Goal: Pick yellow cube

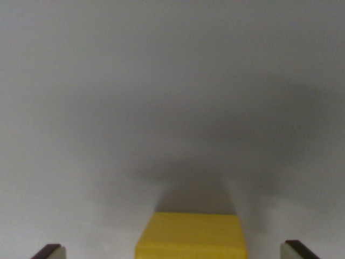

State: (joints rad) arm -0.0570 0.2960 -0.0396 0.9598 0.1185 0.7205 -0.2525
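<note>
Gripper (172, 253) of mine is spread wide: only the two fingertips (48, 251) show, one in the corner at about 7 o'clock of the wrist view and the other at about 5 o'clock, with a broad gap between them. Neither fingertip touches anything, so I hold nothing.

Between them, at 6 o'clock along the bottom edge, sits the yellow cube (191, 234). I see one upright side face and a strip of its flat top; the rest is cut off by the frame. It lies a little nearer the 5 o'clock fingertip than the 7 o'clock one, yet clear of both.

It rests on a plain grey surface (161, 81) that fills everything from 9 o'clock through 12 to 3. A soft, dark shadow (199, 189) spreads from the cube's far edge toward 12 o'clock, blurred at its borders.
</note>
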